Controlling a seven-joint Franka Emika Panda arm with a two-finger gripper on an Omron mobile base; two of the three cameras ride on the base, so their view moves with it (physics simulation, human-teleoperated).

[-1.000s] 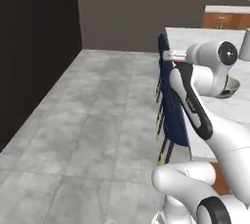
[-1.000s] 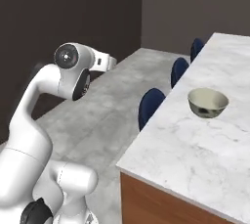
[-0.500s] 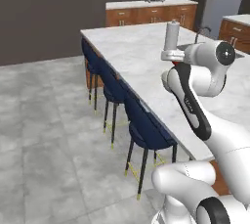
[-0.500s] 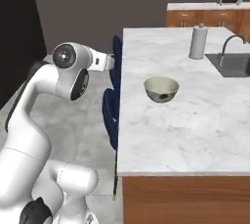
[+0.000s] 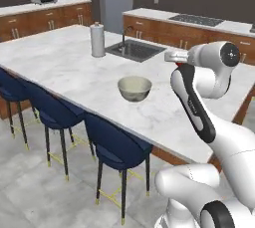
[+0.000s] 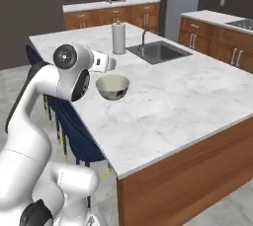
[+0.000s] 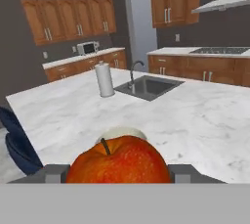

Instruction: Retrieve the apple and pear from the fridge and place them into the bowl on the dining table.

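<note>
The left base view looks from behind the arm, forward and down along the stool side of the dining table (image 5: 64, 67), with the bowl (image 5: 134, 87) mid-frame. The right base view faces the same tabletop from the other side of the arm, the bowl (image 6: 112, 86) just past the arm. Both share the bowl, the sink (image 5: 135, 50) and the paper towel roll (image 6: 118, 37). The hand view sits low and close behind the apple (image 7: 119, 162), facing across the tabletop toward the sink.
</note>
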